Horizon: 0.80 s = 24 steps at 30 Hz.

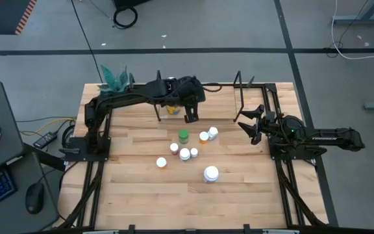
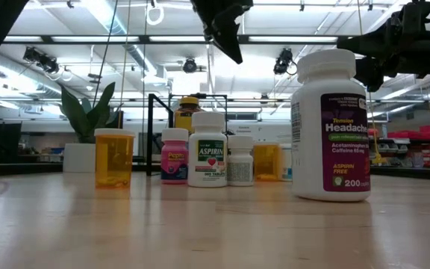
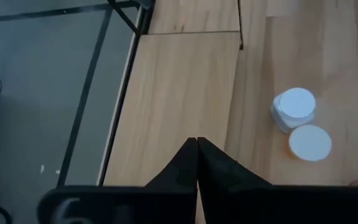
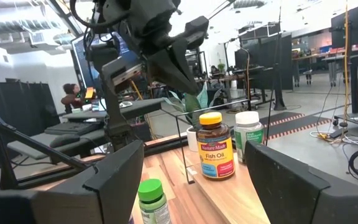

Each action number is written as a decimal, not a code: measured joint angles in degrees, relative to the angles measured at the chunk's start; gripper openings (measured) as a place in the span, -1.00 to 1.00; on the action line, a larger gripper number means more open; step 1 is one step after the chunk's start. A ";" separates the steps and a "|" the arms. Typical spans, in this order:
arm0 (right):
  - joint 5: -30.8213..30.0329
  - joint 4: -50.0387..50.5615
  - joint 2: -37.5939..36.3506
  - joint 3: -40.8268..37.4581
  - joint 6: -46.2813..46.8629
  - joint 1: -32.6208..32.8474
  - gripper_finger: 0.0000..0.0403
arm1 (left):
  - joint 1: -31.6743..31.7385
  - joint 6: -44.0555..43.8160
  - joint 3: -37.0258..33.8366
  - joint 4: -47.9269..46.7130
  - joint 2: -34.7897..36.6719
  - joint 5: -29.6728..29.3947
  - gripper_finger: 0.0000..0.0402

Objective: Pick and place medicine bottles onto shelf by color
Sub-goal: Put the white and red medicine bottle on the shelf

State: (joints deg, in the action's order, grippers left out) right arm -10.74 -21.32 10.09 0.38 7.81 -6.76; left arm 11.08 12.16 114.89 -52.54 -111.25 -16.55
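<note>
Round plastic bottles (image 1: 186, 153) stand upright, long axes vertical, clustered mid-table on the wood-grain table (image 1: 135, 195), an amber yellow-lidded one (image 4: 216, 146) on the wooden shelf with thin black-wire sides (image 1: 239, 97); left gripper (image 1: 191, 117) hovers above with fingers together, empty; right gripper (image 1: 252, 123) spread apart at the table's right edge.

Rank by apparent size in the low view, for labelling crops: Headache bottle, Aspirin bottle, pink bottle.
1. Headache bottle, though it stands nearest the camera.
2. Aspirin bottle.
3. Pink bottle, slightly smaller than the Aspirin one.

Bottle cluster (image 1: 188, 148) mid-table, bare wood in front, shelf (image 1: 203, 97) behind
</note>
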 joint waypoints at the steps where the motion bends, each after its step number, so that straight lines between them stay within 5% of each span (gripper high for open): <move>1: 0.00 0.02 0.02 0.00 0.00 0.02 0.43 | -0.14 0.00 0.00 -0.10 0.03 0.00 -0.98; 24: -0.02 0.01 0.02 -0.01 -0.01 0.00 0.43 | 1.37 4.11 -0.02 -1.96 1.69 -0.35 -0.95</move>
State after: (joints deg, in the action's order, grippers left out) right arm -10.76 -21.31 10.10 0.37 7.80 -6.76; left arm 12.44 16.27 114.87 -54.50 -109.56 -16.90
